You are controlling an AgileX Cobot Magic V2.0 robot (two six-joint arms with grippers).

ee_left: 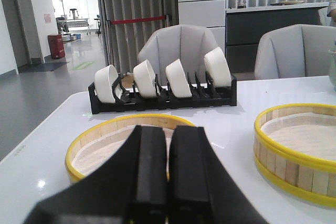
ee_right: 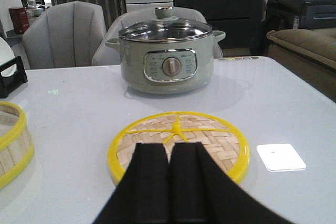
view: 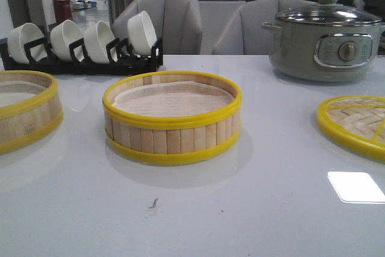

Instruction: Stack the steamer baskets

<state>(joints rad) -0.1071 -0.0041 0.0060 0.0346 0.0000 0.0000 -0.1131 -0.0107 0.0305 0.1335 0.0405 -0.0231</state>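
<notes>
Nothing stacked yet; both grippers empty. Left gripper (ee_left: pixel 169 182) and right gripper (ee_right: pixel 169 187): fingers pressed together. Round slatted-bamboo steamer basket with yellow rims (view: pixel 172 117) sits table centre; second such basket (view: pixel 25 109) well apart at left. Flat woven yellow-rimmed lid (view: pixel 355 124) right. Far: black rack of white bowls (view: pixel 81 43), grey electric pot (view: pixel 325 37). Next, I judge: open left gripper, grasp left basket's wall. No legible writing.

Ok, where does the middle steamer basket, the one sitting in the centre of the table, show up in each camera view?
Front view: the middle steamer basket sits centre frame, whole.
Left wrist view: it is at the right edge, partly cut off, beside the other basket.
Right wrist view: only a slice shows at the left edge.
Shared landmark: the black bowl rack behind it, also in the left wrist view; a corner shows in the right wrist view.
</notes>
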